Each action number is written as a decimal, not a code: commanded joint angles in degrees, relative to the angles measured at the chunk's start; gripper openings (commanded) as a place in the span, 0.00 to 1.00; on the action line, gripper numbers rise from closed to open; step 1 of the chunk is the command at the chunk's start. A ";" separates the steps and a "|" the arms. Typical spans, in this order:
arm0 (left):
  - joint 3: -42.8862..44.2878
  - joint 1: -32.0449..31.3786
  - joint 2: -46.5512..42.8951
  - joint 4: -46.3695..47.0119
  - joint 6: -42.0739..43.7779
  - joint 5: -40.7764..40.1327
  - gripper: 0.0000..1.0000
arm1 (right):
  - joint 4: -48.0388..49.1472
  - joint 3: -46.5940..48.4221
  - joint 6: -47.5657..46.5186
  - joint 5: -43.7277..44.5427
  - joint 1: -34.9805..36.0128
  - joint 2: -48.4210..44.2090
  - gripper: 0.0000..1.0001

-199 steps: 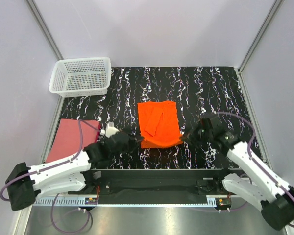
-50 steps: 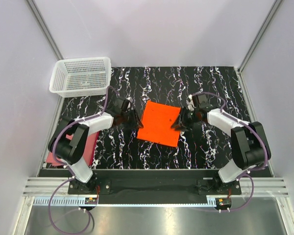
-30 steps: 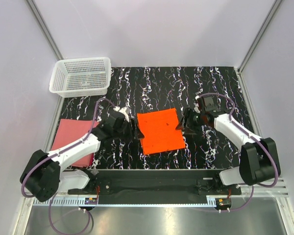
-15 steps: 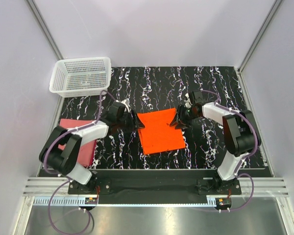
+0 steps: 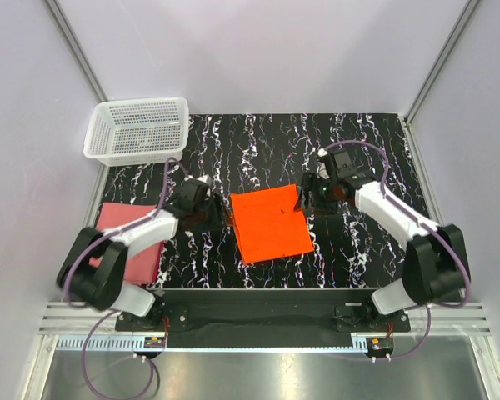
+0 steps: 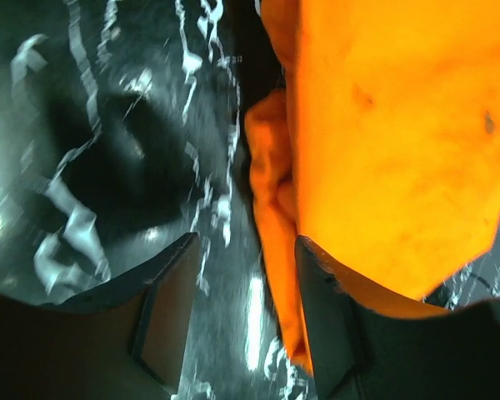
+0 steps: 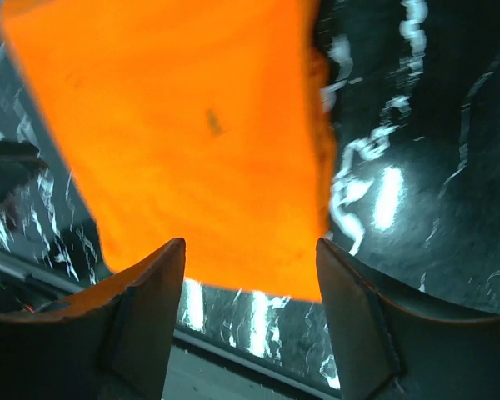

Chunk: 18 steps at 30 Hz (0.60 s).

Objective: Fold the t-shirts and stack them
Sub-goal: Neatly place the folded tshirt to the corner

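Orange shirt [image 5: 271, 225] lies folded flat in the middle of the counter [image 5: 258, 142], with a claw at each of its far corners. The left claw [image 6: 246, 246] is spread. The shirt's rumpled, doubled left edge runs up between its fingers [image 6: 168, 308], and the finger nearer the shirt overlaps the cloth in the wrist view. The right claw [image 7: 250, 246] is spread as well, straddling the shirt's right edge with orange cloth filling the gap. I cannot tell whether either claw presses on the fabric.

The folded shirt is close to square, so it has no clear long axis. Its sides run from far to near and lean slightly right toward the near edge.

The left arm bends at its elbow by the near left corner, and its forearm reaches inward to the shirt's far left corner. The right arm bends at the near right, and its forearm angles far and inward, the wrist tipped down at the far right corner.

The pink shirt [image 5: 123, 215] lies folded at the counter's left side, well apart from the orange one and partly covered by the left forearm. A white basket [image 5: 136, 148] stands at the far left corner. Both wrist views are blurred. From above, the dark fingertips are hard to pick out against the dark marbled counter.
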 commanded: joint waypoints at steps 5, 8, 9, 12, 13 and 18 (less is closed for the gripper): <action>-6.11 0.59 -24.03 -5.94 0.20 -5.14 0.61 | -5.17 -0.12 -5.42 14.82 19.34 -13.20 0.74; -8.92 1.30 -32.74 -9.02 -2.51 -6.55 0.64 | -1.58 -3.28 -8.83 21.49 26.30 -16.45 0.77; -10.06 1.47 -34.87 -10.50 -3.40 -7.25 0.65 | 0.70 -4.86 -10.33 23.10 31.72 -16.90 0.78; -11.56 2.18 -42.52 -13.84 -7.53 -8.92 0.66 | 4.40 -7.15 -17.80 30.13 39.57 -18.22 0.88; -12.00 2.35 -44.88 -14.64 -8.41 -9.10 0.66 | 7.02 -9.07 -22.78 31.45 44.81 -17.96 0.89; -11.04 3.67 -45.17 -18.33 -11.75 -5.42 0.68 | 18.36 -17.35 -44.77 43.13 60.14 -13.14 0.88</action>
